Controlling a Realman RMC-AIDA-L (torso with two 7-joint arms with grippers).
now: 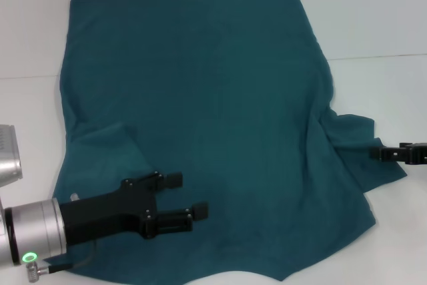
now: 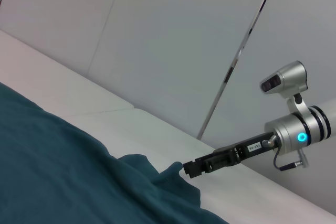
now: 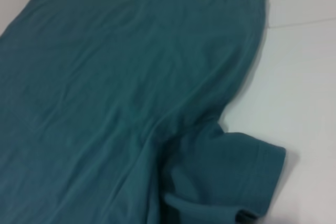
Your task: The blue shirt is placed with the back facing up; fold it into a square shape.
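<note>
The blue shirt (image 1: 200, 78) lies spread on the white table (image 1: 373, 18), with a few creases near its right sleeve. My left gripper (image 1: 190, 195) is open and hovers over the shirt's near left part, holding nothing. My right gripper (image 1: 375, 153) is at the right sleeve's edge, open. From the left wrist view the shirt (image 2: 52, 171) rises in a small peak to the right gripper (image 2: 188, 169). The right wrist view shows the shirt (image 3: 115, 77) and its sleeve (image 3: 247, 166) flat on the table.
The table's bare white surface surrounds the shirt on the far side and the right. A seam line (image 1: 380, 56) crosses the table at the right. A grey wall (image 2: 173, 40) stands behind the right arm.
</note>
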